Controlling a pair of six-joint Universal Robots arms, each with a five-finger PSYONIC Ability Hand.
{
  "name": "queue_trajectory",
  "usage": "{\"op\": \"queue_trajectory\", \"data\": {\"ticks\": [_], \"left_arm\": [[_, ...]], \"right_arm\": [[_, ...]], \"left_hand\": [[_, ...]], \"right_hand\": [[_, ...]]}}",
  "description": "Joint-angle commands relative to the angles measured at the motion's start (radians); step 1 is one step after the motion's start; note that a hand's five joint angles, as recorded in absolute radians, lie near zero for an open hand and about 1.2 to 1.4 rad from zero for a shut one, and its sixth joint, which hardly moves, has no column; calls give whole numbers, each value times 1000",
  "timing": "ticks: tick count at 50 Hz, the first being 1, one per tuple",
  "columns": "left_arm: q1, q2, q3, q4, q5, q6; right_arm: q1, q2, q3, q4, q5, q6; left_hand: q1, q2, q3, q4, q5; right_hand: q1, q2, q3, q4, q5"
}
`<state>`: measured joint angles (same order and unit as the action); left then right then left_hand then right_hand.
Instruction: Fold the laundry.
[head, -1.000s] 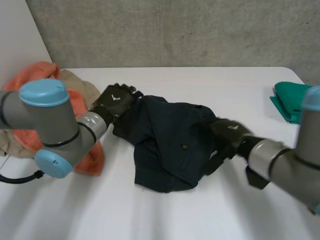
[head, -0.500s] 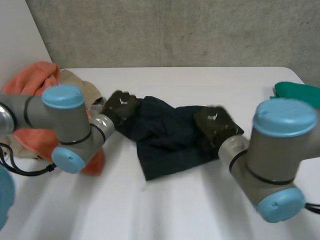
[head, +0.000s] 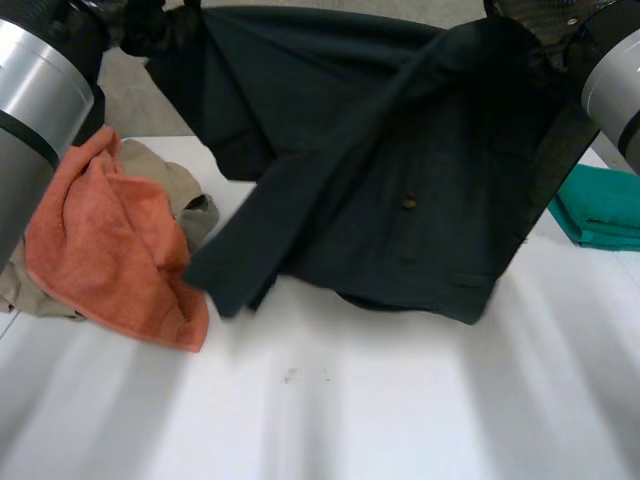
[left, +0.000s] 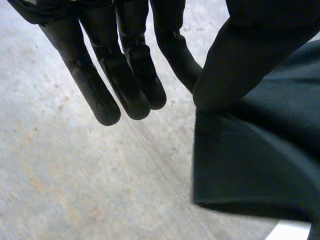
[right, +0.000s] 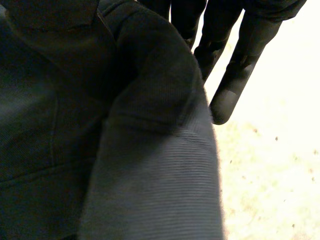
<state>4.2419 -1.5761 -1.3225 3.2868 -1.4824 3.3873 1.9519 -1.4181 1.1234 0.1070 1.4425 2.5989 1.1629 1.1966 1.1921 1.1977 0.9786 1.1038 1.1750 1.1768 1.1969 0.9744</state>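
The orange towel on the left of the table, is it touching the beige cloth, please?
Touching. The head view shows the orange towel draped over the beige cloth, which pokes out beneath it on both sides.

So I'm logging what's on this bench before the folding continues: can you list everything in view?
garment: one, dark navy, lifted and spread above the table, lower edge hanging near the surface
towel: one, orange, crumpled on the table's left side
cloth: one, beige, under and behind the towel
folded cloth: one, teal, at the table's right edge
table: one, white, under everything
wall: one, grey, behind the table
left arm: one, grey, raised
right arm: one, grey, raised
left hand: one, black, at the garment's top left end
right hand: one, black, at its top right end
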Motion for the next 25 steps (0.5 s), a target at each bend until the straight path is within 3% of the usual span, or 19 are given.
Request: {"op": "queue_trajectory", "data": {"ticks": [1,8,14,15,16,18,20,25], "left_arm": [[0,-226,54,16,4,10],[6,-557,247,100,-79,27],[0,-719,353,168,-95,101],[0,-728,358,181,-96,112],[-3,-731,358,209,-101,122],[-13,-728,347,220,-102,124],[-40,-720,321,220,-101,124],[-92,-605,201,218,-99,124]], "right_arm": [[-53,253,-96,-27,-50,9],[-41,457,-100,-223,-13,17],[-30,576,-100,-363,3,17],[-28,603,-100,-383,10,15],[-28,614,-102,-391,15,15],[-30,628,-103,-395,24,17],[-30,622,-102,-392,47,10],[-34,498,-50,-374,67,12]], "left_hand": [[233,200,204,199,243],[233,200,204,199,243],[233,200,204,199,243],[233,200,204,199,243],[233,200,204,199,243],[-370,-404,-399,-405,-360],[-856,-889,-885,-890,-846],[-914,-948,-943,-949,-904]], "right_hand": [[292,221,219,199,247],[292,221,219,199,247],[292,221,219,199,247],[201,129,127,107,155],[-123,-194,-196,-216,-168],[-929,-1000,-1002,-1022,-974],[-929,-1000,-1002,-1022,-974],[-929,-1000,-1002,-1022,-974]]}}
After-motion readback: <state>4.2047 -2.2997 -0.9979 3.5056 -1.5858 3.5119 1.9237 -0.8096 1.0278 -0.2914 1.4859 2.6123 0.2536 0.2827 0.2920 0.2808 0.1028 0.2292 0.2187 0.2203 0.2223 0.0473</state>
